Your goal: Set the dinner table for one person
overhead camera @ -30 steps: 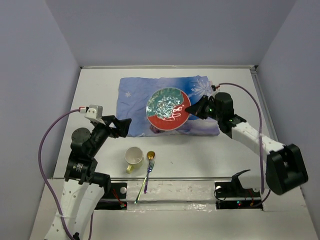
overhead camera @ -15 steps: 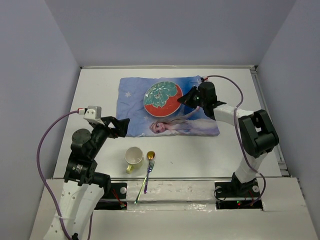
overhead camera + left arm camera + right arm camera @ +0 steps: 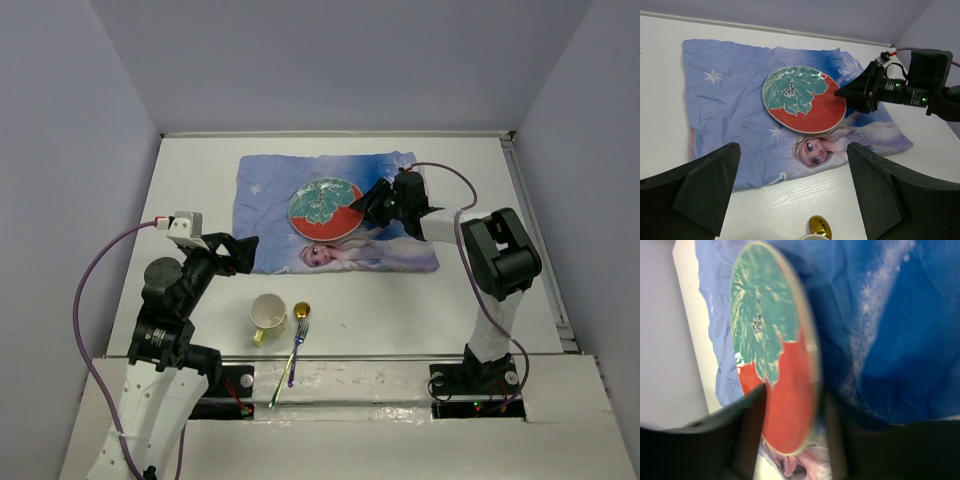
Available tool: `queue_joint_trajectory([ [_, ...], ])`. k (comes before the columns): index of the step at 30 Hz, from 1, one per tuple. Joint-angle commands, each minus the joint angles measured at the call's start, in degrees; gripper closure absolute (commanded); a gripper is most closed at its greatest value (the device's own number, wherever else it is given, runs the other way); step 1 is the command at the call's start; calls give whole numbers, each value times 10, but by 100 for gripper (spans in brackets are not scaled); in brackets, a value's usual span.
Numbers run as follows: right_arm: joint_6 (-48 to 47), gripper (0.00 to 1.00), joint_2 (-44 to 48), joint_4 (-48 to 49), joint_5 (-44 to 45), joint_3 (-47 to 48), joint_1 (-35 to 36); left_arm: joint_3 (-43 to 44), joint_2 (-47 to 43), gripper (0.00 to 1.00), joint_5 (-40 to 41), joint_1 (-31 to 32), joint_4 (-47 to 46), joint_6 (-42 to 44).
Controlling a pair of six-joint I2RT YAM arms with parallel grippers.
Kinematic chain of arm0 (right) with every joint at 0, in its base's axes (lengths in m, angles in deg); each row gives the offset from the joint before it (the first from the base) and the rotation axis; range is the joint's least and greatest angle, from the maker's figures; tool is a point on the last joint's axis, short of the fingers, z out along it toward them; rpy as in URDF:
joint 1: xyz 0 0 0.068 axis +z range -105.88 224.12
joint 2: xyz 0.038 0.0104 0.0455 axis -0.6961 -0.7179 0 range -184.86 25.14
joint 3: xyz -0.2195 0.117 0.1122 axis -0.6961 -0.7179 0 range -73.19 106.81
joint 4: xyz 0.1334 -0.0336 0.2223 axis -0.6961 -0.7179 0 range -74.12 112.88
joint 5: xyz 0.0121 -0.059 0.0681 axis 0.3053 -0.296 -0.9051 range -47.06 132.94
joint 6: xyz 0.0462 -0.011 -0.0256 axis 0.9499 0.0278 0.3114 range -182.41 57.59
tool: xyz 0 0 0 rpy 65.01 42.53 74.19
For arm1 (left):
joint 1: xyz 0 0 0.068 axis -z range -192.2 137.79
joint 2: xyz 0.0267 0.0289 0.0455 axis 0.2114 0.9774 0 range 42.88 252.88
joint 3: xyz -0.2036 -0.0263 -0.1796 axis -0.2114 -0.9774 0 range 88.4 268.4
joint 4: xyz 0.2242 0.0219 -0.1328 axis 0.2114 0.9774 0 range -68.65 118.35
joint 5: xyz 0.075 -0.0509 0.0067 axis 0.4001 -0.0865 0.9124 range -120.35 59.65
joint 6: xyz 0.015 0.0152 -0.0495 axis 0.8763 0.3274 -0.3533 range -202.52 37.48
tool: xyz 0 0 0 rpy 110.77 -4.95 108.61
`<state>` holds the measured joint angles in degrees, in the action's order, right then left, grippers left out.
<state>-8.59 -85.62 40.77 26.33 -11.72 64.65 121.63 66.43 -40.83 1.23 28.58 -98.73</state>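
Note:
A round plate (image 3: 325, 208), red with a green leaf pattern, lies on the blue princess mat (image 3: 265, 190) at the back of the dinner table (image 3: 190, 170). My right gripper (image 3: 372, 205) is low at the plate's right rim. In the right wrist view the plate (image 3: 785, 390) sits between the spread fingers of the right gripper (image 3: 790, 440), with a gap beside the rim. My left gripper (image 3: 245, 250) hovers open and empty near the mat's front left corner. From the left wrist view, the plate (image 3: 804, 99) and the right gripper (image 3: 840, 92) lie ahead of the left gripper (image 3: 792, 192).
A white cup (image 3: 268, 312) with a yellow handle stands on the table near the front edge. Beside it are a gold spoon (image 3: 301, 310) and an iridescent fork (image 3: 290, 362). Grey walls close in the table on three sides.
The right arm carried the plate back and left and lowered it onto the mat. Its jaws have spread apart from the rim. The left arm stayed still.

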Motion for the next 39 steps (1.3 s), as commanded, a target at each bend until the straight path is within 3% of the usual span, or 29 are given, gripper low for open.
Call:
queue_joint_trajectory([
  [1, -13, 34, 33, 37, 3, 12, -1, 8, 2, 1, -2, 3, -14, -1],
  [4, -60, 13, 64, -20, 33, 8, -1, 9, 2, 1, -1, 5, -13, -1],
  [6, -104, 7, 89, -60, 54, 2, -1, 9, 0, 1, 5, 5, -13, -1],
  [10, -168, 7, 188, -123, 74, -18, 8, 28, -12, 1, 83, 5, 9, 13],
  [13, -219, 6, 239, -178, 140, -27, 68, 34, -34, 1, 147, 5, 19, 16],
  [21, -245, 6, 314, -270, 218, -20, 323, 26, -74, 1, 170, 5, 23, 7],
  [22, -243, 6, 310, -280, 237, -7, 366, 25, -75, 1, 166, 5, 22, 6],
  [29, -224, 13, 223, -356, 321, 71, 491, 25, -97, 1, 187, 5, 26, 0],
  [39, -229, 25, 125, -365, 335, 149, 519, 24, -107, 1, 191, 5, 26, -2],
])
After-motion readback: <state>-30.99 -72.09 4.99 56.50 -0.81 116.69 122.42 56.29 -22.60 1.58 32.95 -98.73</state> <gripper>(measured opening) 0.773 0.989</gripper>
